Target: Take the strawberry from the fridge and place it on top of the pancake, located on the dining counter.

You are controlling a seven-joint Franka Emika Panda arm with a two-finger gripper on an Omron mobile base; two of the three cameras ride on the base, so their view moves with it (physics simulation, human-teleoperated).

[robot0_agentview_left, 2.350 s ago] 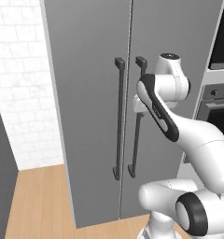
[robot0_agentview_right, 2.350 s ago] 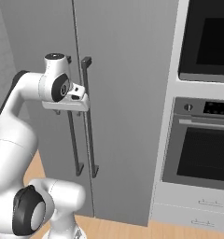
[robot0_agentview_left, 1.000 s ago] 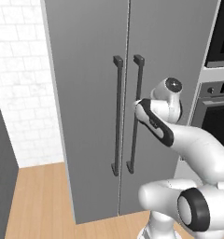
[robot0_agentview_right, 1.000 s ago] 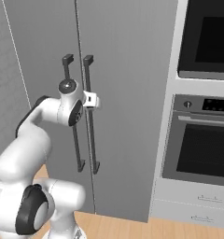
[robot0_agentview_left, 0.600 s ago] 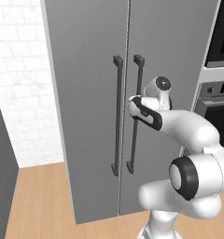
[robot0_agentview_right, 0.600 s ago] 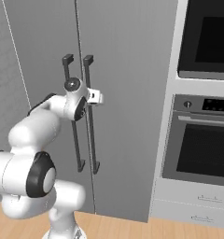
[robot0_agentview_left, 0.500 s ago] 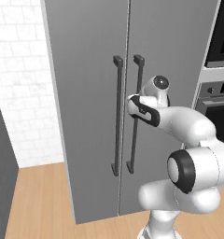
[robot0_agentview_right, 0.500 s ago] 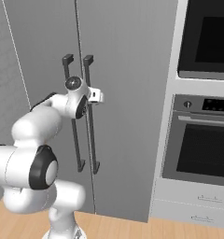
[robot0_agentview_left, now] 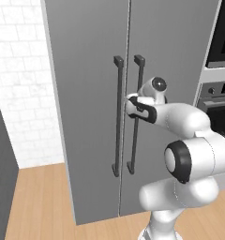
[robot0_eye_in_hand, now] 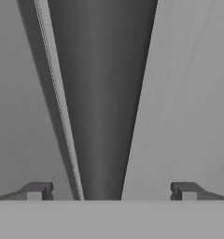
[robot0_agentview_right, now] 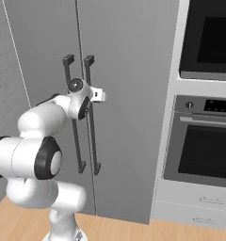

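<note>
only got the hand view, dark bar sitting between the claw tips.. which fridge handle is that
observer: It's the right door's handle. The claw is open around the bar, in its upper half.
operator: is either door cracked open yet
observer: No. Both doors of the fridge are shut, with the seam between them closed from top to bottom.
</note>
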